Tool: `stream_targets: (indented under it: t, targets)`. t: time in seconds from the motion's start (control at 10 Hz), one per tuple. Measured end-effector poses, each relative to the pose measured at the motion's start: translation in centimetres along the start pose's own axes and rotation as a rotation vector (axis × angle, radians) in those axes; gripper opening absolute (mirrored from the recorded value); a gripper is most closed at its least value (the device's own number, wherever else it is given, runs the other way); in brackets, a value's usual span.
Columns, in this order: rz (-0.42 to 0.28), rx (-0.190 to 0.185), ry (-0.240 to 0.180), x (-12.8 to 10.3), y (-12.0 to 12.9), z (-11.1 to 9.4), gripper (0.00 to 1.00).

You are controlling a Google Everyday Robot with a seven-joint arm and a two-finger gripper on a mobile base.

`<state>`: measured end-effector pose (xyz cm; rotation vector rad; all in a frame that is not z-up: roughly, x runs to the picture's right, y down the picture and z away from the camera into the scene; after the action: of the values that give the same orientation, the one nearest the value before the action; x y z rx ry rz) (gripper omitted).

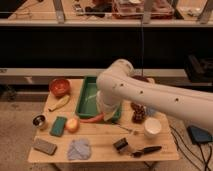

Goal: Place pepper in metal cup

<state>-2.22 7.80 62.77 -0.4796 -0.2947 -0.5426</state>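
The pepper (92, 119) is a slim red-orange chili hanging well above the table in front of the green tray. My gripper (105, 116) is shut on its right end, and the white wrist above hides most of the fingers. The metal cup (39, 121) is small and shiny with a dark inside. It stands near the table's left edge, well to the left of the pepper. A green sponge (58, 126) and an apple (72, 125) lie between the cup and the pepper.
A green tray (88, 93) sits mid-table with a red bowl (60, 86) and a banana (59, 103) to its left. In front lie a grey sponge (45, 146), a blue cloth (80, 148) and black tools (146, 149). A white cup (152, 127) stands at the right.
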Motion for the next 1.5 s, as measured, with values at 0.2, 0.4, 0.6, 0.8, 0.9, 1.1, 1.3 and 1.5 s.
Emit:
stream_targets:
  t: [0.2,0.4,0.6,0.8,0.9,1.1,1.3,1.5]
  targets:
    - [-0.044,0.008,0.047,-3.1,-3.5,-3.1,0.12]
    - [-0.088,0.015,0.064,-7.1,-7.4,-4.3,0.12]
    - [-0.123,0.020,0.041,-10.6,-10.6,-3.6,0.12]
    - [-0.144,0.022,0.013,-12.8,-13.2,-2.6,0.12]
    - [-0.160,0.018,0.001,-13.8,-14.9,-1.7,0.12]
    - [-0.195,0.013,-0.020,-14.3,-16.9,0.2,0.12]
    - [-0.191,0.010,-0.025,-14.2,-16.7,0.2,0.12]
    - [-0.195,0.010,-0.025,-14.5,-16.8,0.2,0.12]
